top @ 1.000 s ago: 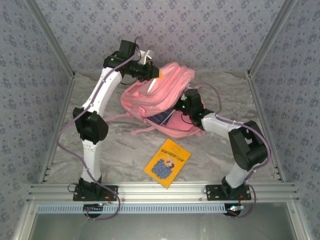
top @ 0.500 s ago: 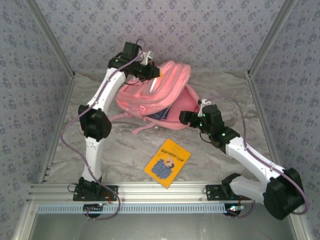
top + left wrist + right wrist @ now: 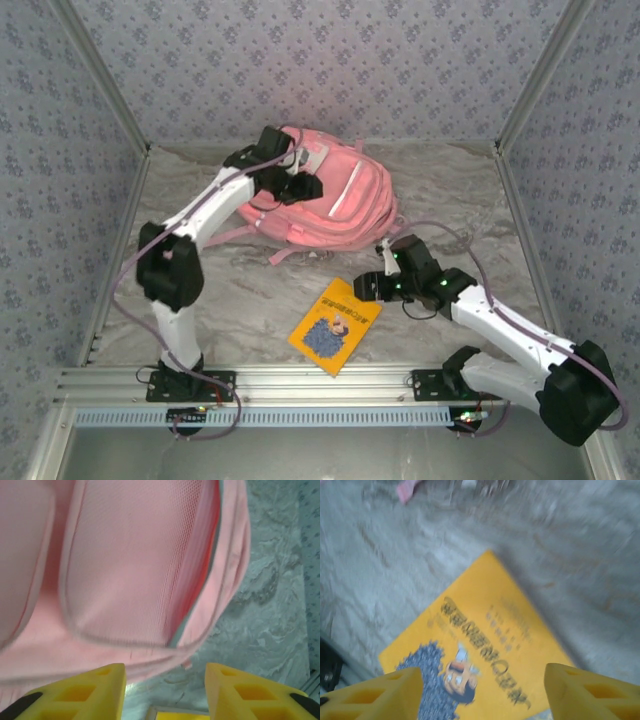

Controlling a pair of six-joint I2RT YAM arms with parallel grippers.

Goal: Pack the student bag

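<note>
Student bag (image 3: 335, 200) lies slumped at the back of the table (image 3: 230, 300) under the left gripper (image 3: 165, 672), its jaws parted and empty, so the yellow book (image 3: 336, 326) (thin, flat on the marble) may skid away beneath the right gripper (image 3: 481, 672), jaws spread wide, or snag on the bag's limp opening.

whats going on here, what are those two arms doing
Two robot arms are packing a pink student bag that lies on the marble table. The left gripper hangs open over the bag, holding nothing. The right gripper, also open, hovers above a yellow book lying in front of the bag, not yet packed.
</note>
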